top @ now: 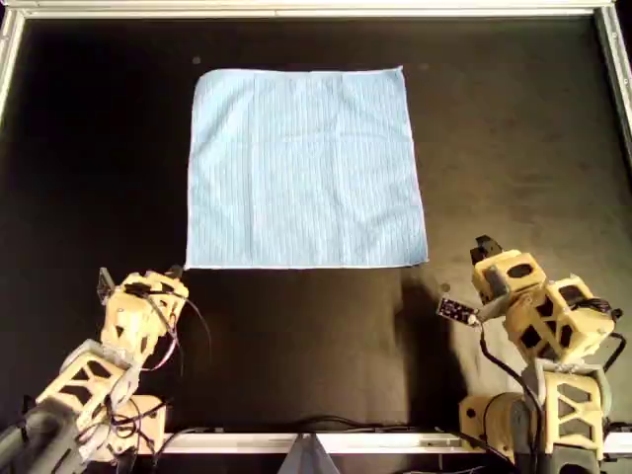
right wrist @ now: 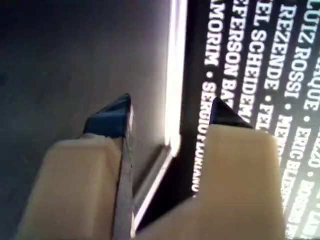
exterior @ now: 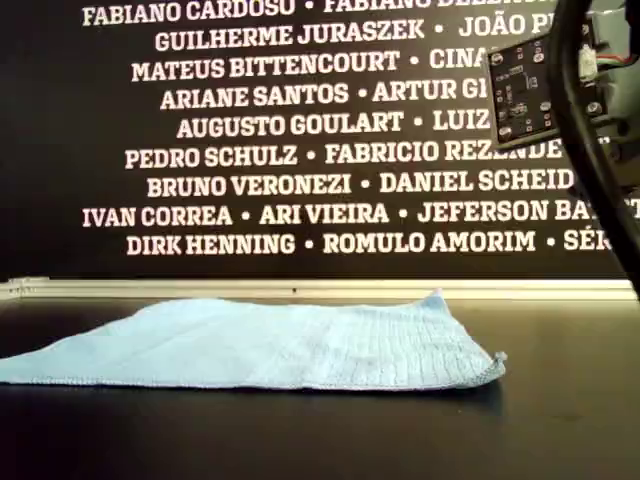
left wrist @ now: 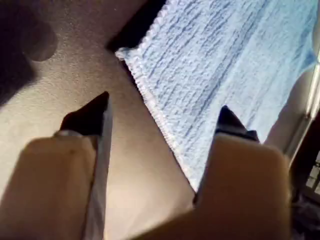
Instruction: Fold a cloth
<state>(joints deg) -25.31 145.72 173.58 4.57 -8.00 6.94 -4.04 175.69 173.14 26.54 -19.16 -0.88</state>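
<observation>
Light-blue square ribbed microfibre cloth [top: 306, 168], flat and unfolded on black counter [top: 504, 128] toward 12 o'clock overhead; left gripper [left wrist: 162, 112] wide open, empty, by its 7 o'clock corner, likely for pickup; right gripper [right wrist: 170, 112] open, empty, apart.

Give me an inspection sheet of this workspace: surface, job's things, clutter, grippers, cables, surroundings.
Surface: black table, matte, with a pale metal rail along its edges.
Job's things: light-blue cloth spread out in one layer, not yet folded; in the exterior view one near corner lifts slightly off the table.
Clutter: nothing seen.
Grippers: left gripper open, aimed at the cloth's near corner, holding nothing; right gripper open, pointed at the table edge, away from the cloth, holding nothing.
Cables: black cables loop around both arms and run along the front rail; a small circuit board hangs off the right arm.
Surroundings: black wall printed with white names behind the table.
</observation>
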